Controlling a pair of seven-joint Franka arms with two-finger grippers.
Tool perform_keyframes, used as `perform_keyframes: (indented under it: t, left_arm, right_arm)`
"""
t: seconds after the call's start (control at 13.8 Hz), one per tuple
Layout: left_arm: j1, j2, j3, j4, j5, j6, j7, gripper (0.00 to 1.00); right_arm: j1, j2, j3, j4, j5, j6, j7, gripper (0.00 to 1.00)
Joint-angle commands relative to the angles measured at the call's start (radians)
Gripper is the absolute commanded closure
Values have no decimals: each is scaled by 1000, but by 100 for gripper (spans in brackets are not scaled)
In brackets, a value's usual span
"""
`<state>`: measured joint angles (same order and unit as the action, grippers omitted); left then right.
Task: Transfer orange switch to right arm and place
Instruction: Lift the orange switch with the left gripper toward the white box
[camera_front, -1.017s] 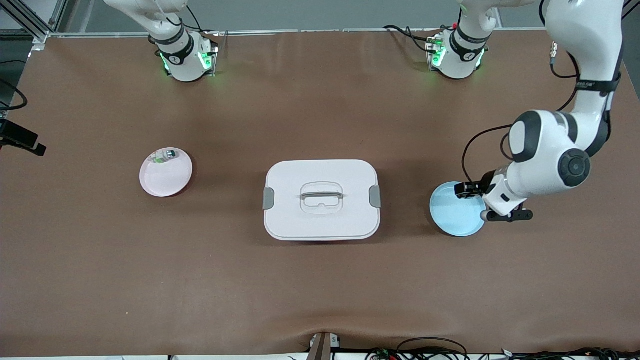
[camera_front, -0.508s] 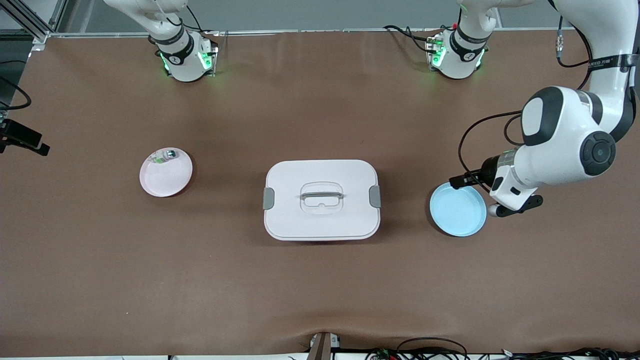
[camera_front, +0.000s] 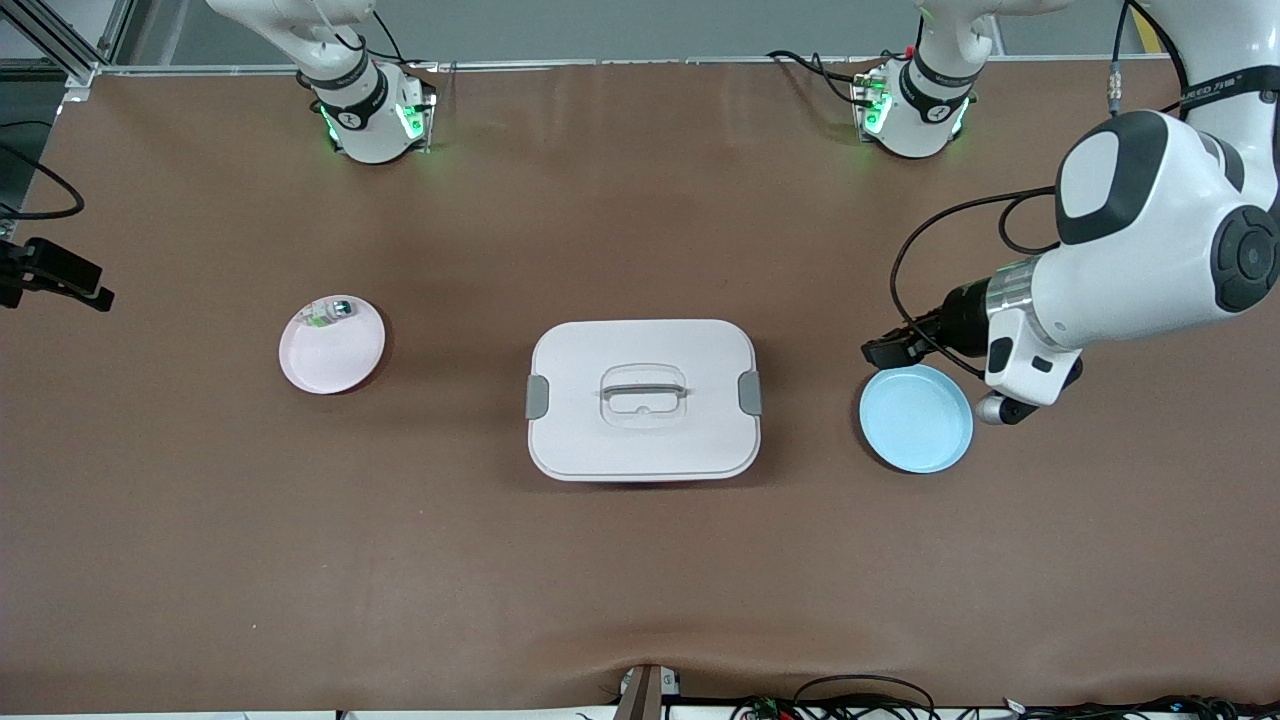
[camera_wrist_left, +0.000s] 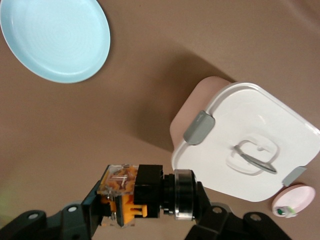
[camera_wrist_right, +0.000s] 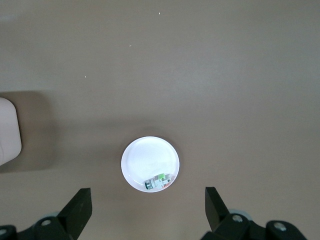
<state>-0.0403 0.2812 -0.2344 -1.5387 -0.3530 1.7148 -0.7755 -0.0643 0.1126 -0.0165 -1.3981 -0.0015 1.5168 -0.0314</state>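
Note:
My left gripper (camera_front: 884, 351) is shut on the orange switch (camera_wrist_left: 140, 193) and holds it sideways in the air, over the table beside the farther rim of the light blue plate (camera_front: 915, 420). In the left wrist view the switch shows a black body, an orange and clear end and a silver ring between the fingers (camera_wrist_left: 87, 210). The blue plate (camera_wrist_left: 55, 40) has nothing on it. My right gripper (camera_wrist_right: 148, 205) is open and empty, high over the table next to the pink plate (camera_wrist_right: 135, 155). It shows at the left edge of the front view.
A white lidded box (camera_front: 643, 400) with grey clips and a handle stands mid-table. The pink plate (camera_front: 335, 355) lies toward the right arm's end and holds a small clear, green and silver part (camera_front: 330, 312).
My left gripper has lifted off the blue plate with the switch and swung toward the white box. The blue plate is now fully uncovered. The right arm has moved only slightly.

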Motion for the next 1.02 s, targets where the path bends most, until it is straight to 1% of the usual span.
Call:
perform_keyframes:
  t: [0.0,0.15,0.29,0.51,0.65,0.73,0.8,0.94]
  left_arm:
    - [-19,15,-3,40,-46,-23,-158,70]
    - [-24,13,-5,54,-69,-21,-319,70]
    - [-35,15,-11,88,-98,-18,-437,70]
    - [-52,13,-11,100,-159,8,-502,70]
    - [-52,10,-22,123,-187,19,-626,70]
    - [-52,10,-40,140,-193,20,-687,70]
    - [-52,10,-61,147,-193,37,-743,70]
    - [-49,1,-121,147,-193,122,-847,70]
  right_arm:
    - [11,-8,3,1,-11,-3,7,0]
    - [40,-5,3,1,-11,-3,7,0]
    - [49,-5,4,-1,-6,-4,5,0]
    - [50,-4,4,-4,15,-24,-5,0]
    - [47,-5,4,-4,35,-27,-7,0]
    - [49,-5,4,-6,63,-35,-2,0]
    - [50,-7,4,-9,136,-39,8,0]
    - [49,-7,3,-28,317,-44,16,0]
